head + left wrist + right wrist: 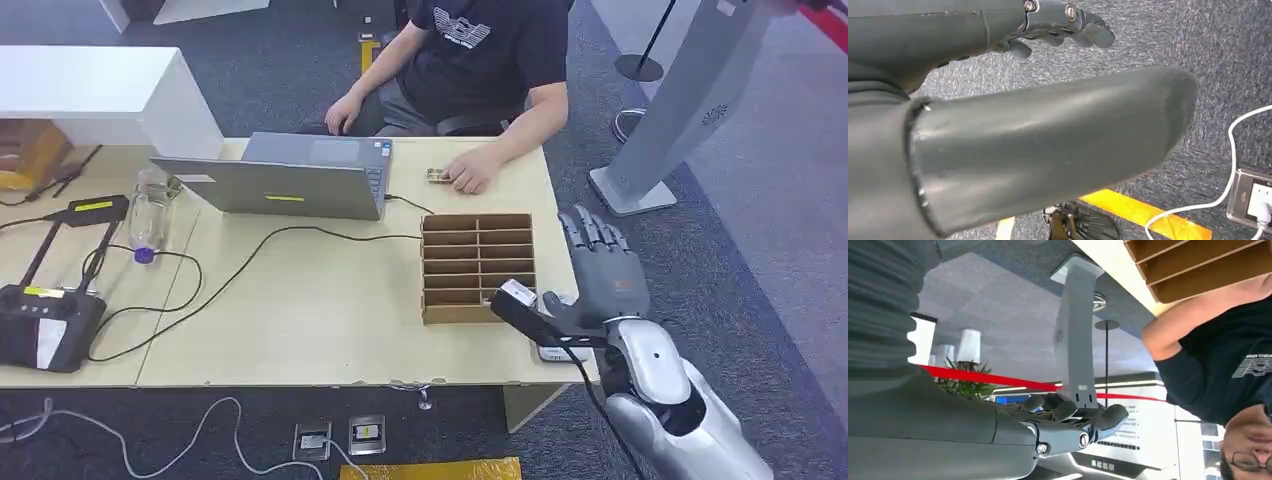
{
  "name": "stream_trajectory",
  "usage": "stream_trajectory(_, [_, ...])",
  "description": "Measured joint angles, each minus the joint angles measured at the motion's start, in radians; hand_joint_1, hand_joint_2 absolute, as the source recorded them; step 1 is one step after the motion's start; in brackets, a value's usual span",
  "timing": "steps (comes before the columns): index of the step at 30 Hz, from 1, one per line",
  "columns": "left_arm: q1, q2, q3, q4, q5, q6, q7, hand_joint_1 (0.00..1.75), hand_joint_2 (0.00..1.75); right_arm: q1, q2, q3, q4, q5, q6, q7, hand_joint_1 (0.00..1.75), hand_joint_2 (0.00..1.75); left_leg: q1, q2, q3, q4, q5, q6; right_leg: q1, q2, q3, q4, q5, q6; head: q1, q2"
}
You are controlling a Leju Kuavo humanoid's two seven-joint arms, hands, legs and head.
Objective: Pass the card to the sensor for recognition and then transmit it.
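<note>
The right robot hand (600,270) is seen at the lower right of the frame beside the wooden slotted box (478,266) on the bench (320,310), fingers spread, holding nothing. The left robot hand (1058,30) is open above carpet. The card cannot be made out.

A light wood table (330,330) holds a laptop (290,180) at the far side. A brown box (478,266) with slots sits on the right. A bottle (148,215) lies on the left, near a black scanner (45,320). Black wires (250,255) cross the middle.
</note>
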Motion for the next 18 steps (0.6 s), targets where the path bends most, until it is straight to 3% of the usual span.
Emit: stream_trajectory(18, [-0.002,0.009,0.000,0.000,-0.009,-0.023,0.005,0.00,0.00,0.038,0.037,0.082,0.020,0.001,-0.048,0.027,0.00,1.75,0.000,0.000,0.000,0.000,0.000,0.000,0.000,0.000,0.000,0.000,0.000,0.000,0.000,0.000])
